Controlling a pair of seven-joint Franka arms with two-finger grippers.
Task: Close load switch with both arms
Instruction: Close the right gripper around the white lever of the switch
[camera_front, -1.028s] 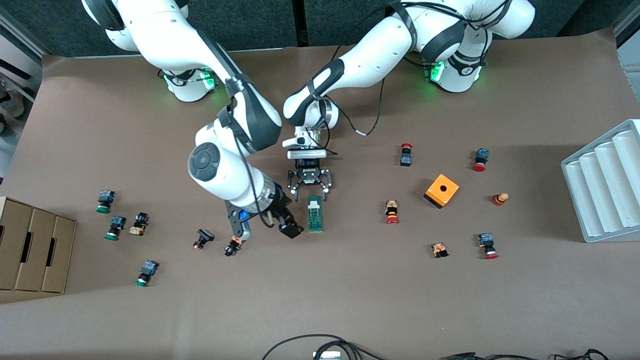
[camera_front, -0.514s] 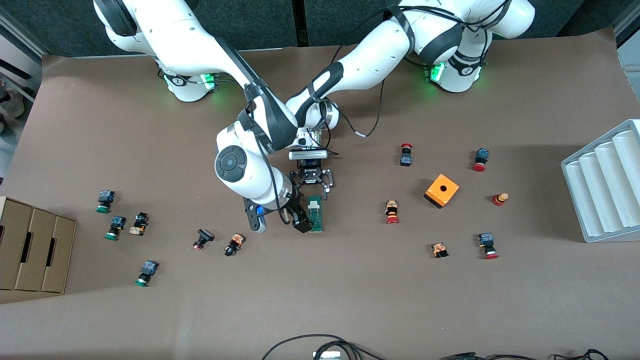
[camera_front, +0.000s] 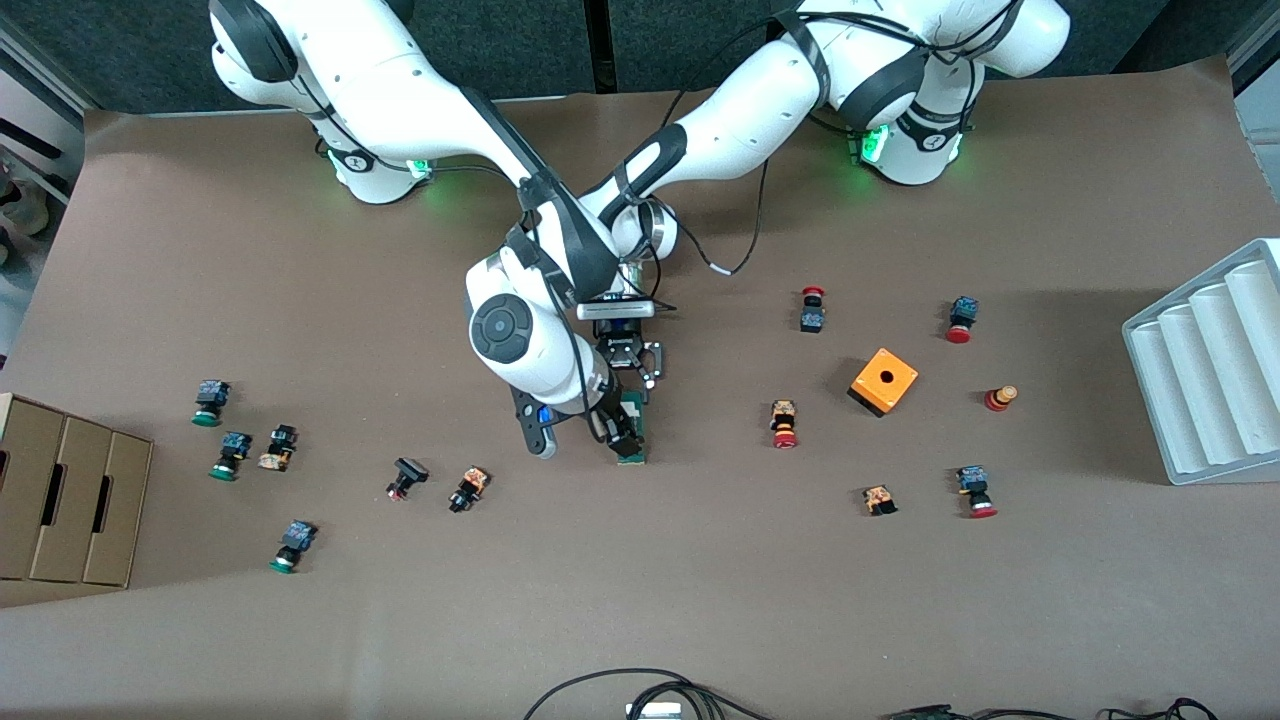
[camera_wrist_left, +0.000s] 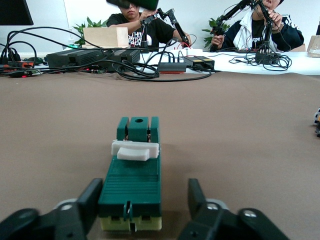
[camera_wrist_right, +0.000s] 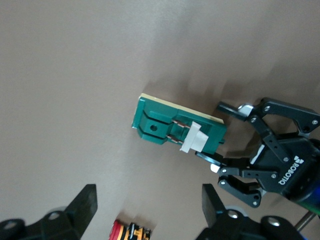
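The load switch (camera_front: 637, 412) lies on the brown table, a narrow dark-green block with a white sliding piece (camera_wrist_left: 135, 150). My left gripper (camera_front: 629, 378) is at the switch's end that is farther from the front camera. In the left wrist view the left gripper (camera_wrist_left: 145, 205) is open and straddles that end of the switch (camera_wrist_left: 132, 180). My right gripper (camera_front: 620, 432) hangs over the switch's nearer end and hides part of it. In the right wrist view the right gripper (camera_wrist_right: 148, 205) is open and empty, and the switch (camera_wrist_right: 172, 127) lies apart from its fingers.
An orange cube (camera_front: 884, 381) and several push buttons lie toward the left arm's end, the closest being a red one (camera_front: 783, 423). More buttons (camera_front: 468, 488) and a cardboard box (camera_front: 60, 490) lie toward the right arm's end. A white ribbed tray (camera_front: 1210, 360) sits at the table's edge.
The right arm has swung toward the left arm's end, from beside the switch to over it. The left gripper has stayed at the switch's end.
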